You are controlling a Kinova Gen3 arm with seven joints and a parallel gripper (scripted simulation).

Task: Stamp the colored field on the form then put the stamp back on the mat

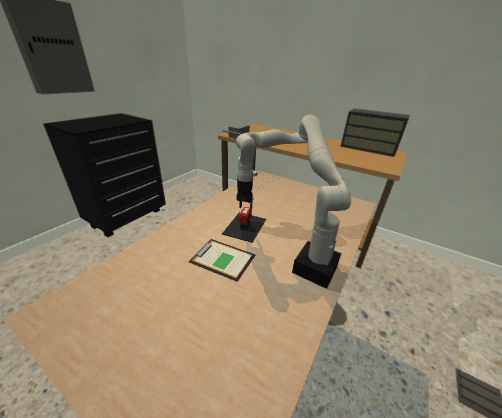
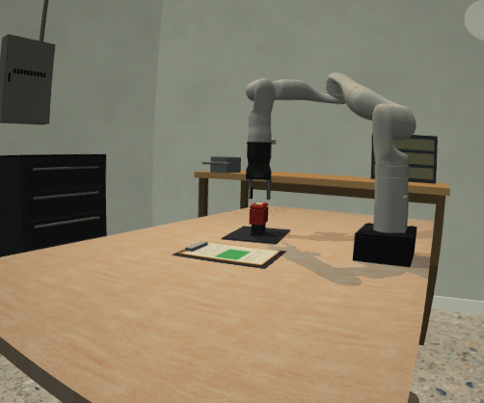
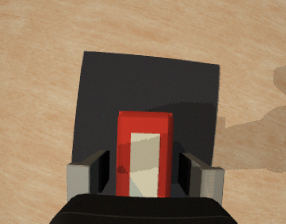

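Observation:
A red stamp (image 1: 244,216) with a pale top stands upright on a black mat (image 1: 243,231). It also shows in the exterior view (image 2: 258,214) and in the wrist view (image 3: 144,155). My gripper (image 2: 259,194) hangs straight above the stamp, open, with its fingertips just over the stamp's top and one finger to each side in the wrist view (image 3: 144,179). Nothing is between the fingers. The form on a clipboard (image 1: 221,259) lies in front of the mat, with a green field (image 1: 223,260) in its middle, also seen in the exterior view (image 2: 232,254).
The arm's black base (image 1: 316,268) stands on the table to the right of the form. A side table with a small grey box (image 2: 225,164) and a shelf unit (image 1: 374,131) stands behind. A black drawer chest (image 1: 108,170) is at the left.

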